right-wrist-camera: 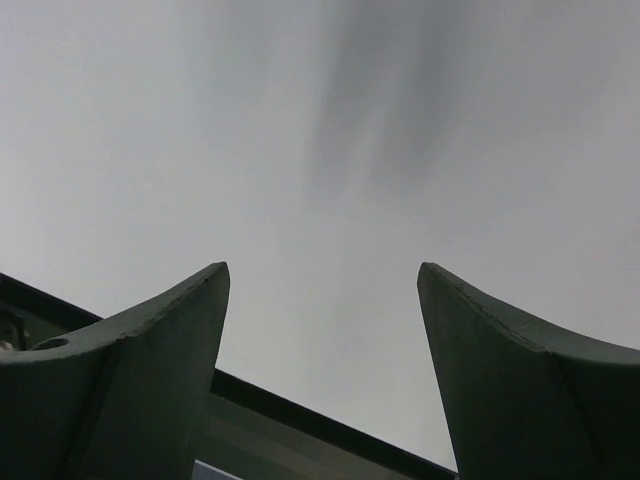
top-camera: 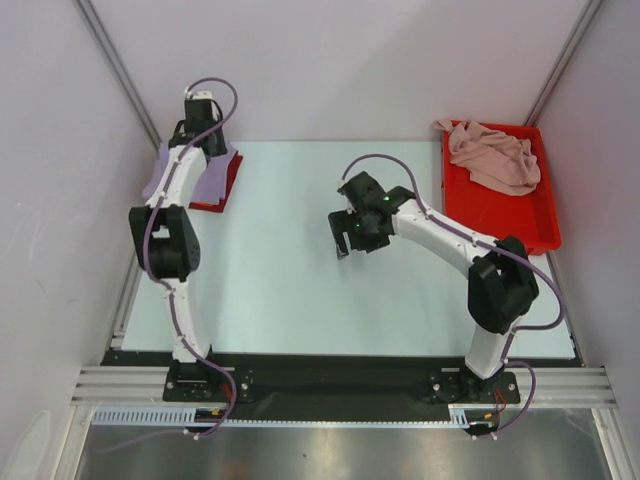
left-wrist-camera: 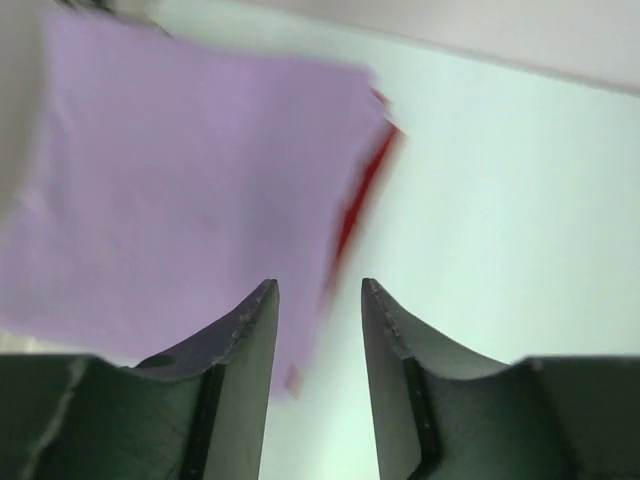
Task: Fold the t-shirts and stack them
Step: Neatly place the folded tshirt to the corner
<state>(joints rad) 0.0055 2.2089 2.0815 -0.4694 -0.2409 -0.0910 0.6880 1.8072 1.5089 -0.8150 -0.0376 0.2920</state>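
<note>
1. The left fingers (left-wrist-camera: 245,340) are partly spread and pinch nothing, over the edge of the folded lavender t-shirt (left-wrist-camera: 190,170).
2. That shirt lies on a red t-shirt (top-camera: 225,185) at the far-left corner of the worktop (top-camera: 290,290).
3. The right fingers (right-wrist-camera: 160,330) are spread wide and empty, above mid-worktop.
4. The pale pink t-shirt (top-camera: 495,155) lies crumpled in the red tray (top-camera: 500,220), far right.

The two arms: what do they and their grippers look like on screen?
Both the left arm and right arm have white links, bulky black joints and a mauve cable looping alongside. The left gripper and right gripper have dark grey-green fingers, curved and tapering to blunt tips.
</note>
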